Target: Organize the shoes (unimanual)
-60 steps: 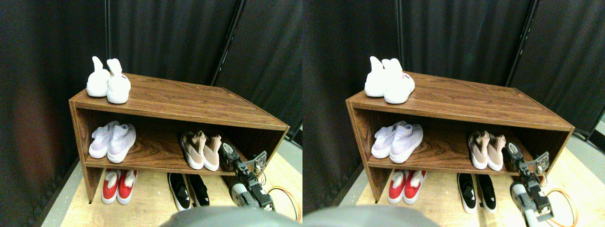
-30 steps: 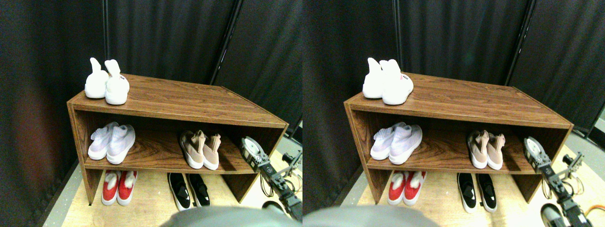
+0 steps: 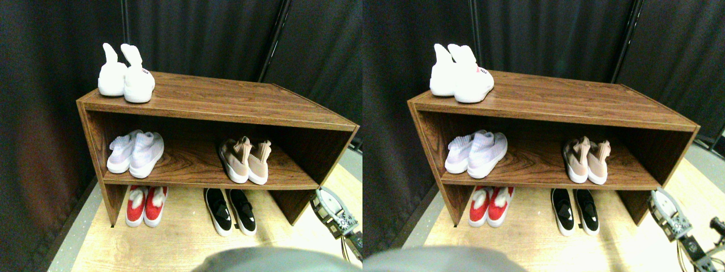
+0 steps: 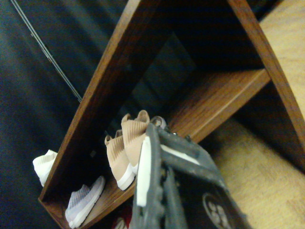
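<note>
Shoe rack: dark walnut-grain wooden shoe rack [image 3: 215, 105] with a top board, one inner shelf and an open space at floor level; it stands on a pale wood-plank floor [image 3: 170, 243] before a black curtain [image 3: 204, 34].
Task pair: beige-tan knit sock sneakers with ribbed collars and thick white soles [image 3: 245, 160], [image 4: 127, 152], side by side and touching, on the inner shelf toward its right end, soles at the shelf's front edge, heels outward.
Same shelf, left end: pale lilac-white knit sneakers [image 3: 136, 154], [image 4: 85, 200], well apart from the tan pair.
Top board, front-left corner: all-white high-collared sneakers [image 3: 126, 76], [image 4: 45, 164]; a small red mark on the right shoe's side, too small to read.
Floor under shelf, left: red slip-on shoes with white lining [image 3: 145, 205].
Floor under shelf, right: black slip-on shoes with white soles [image 3: 230, 211], below the tan pair.
Right gripper: dark open-frame two-jaw gripper [image 3: 334, 211], [image 4: 176, 191] outside the rack, low beside its right side panel, over the floor, apart from every shoe.
Jaw state: cannot tell whether spread or pressed together; nothing is seen held.
Obstruction: none between gripper and tan pair in the wrist view; the rack's right panel stands close by.
Legible writing: none.
</note>
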`<state>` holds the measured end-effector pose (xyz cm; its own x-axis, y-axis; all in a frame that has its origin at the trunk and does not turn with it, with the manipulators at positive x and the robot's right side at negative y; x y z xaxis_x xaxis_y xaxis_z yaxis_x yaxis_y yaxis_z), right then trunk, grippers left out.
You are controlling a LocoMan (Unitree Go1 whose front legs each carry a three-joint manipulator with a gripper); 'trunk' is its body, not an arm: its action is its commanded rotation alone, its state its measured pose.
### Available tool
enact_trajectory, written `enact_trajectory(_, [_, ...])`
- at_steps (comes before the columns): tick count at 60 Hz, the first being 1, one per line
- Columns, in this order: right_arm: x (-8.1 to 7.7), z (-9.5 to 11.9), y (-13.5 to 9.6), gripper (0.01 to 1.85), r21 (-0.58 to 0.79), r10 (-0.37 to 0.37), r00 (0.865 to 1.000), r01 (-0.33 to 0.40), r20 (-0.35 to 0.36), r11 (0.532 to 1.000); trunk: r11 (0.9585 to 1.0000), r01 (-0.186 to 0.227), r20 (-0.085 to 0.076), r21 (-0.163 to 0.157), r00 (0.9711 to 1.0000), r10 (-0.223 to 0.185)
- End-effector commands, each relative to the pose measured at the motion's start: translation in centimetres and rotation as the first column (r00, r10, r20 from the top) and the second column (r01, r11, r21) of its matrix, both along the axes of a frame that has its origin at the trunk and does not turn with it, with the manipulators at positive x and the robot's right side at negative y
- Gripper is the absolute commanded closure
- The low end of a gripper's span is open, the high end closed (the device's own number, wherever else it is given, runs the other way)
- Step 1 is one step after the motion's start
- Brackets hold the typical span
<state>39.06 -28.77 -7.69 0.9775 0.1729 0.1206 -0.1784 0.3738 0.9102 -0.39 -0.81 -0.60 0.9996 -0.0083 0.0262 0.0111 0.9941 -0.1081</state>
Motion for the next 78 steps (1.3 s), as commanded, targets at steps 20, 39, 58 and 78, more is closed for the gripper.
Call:
enact_trajectory(20, [1.6,-6.0,1.2,1.80,0.088,-0.057,0.984,0.073,-0.171,0.993,0.9995,-0.005,-0.044,-0.032,0.9990,0.004])
enact_trajectory(39, [5.4,-11.0,0.1,1.80,0.124,-0.158,0.937,0.205,-0.313,0.971,0.9992,-0.015,-0.040,-0.038,0.9991,0.013])
enact_trajectory(58, [9.1,-13.1,-0.9,1.80,0.056,-0.236,0.885,0.281,-0.402,0.958,0.9991,-0.017,-0.043,-0.038,0.9989,0.016])
enact_trajectory(78, [10.7,-14.3,-1.7,1.80,-0.003,-0.331,0.838,0.366,-0.434,0.931,0.9987,-0.026,-0.045,-0.045,0.9987,0.024])
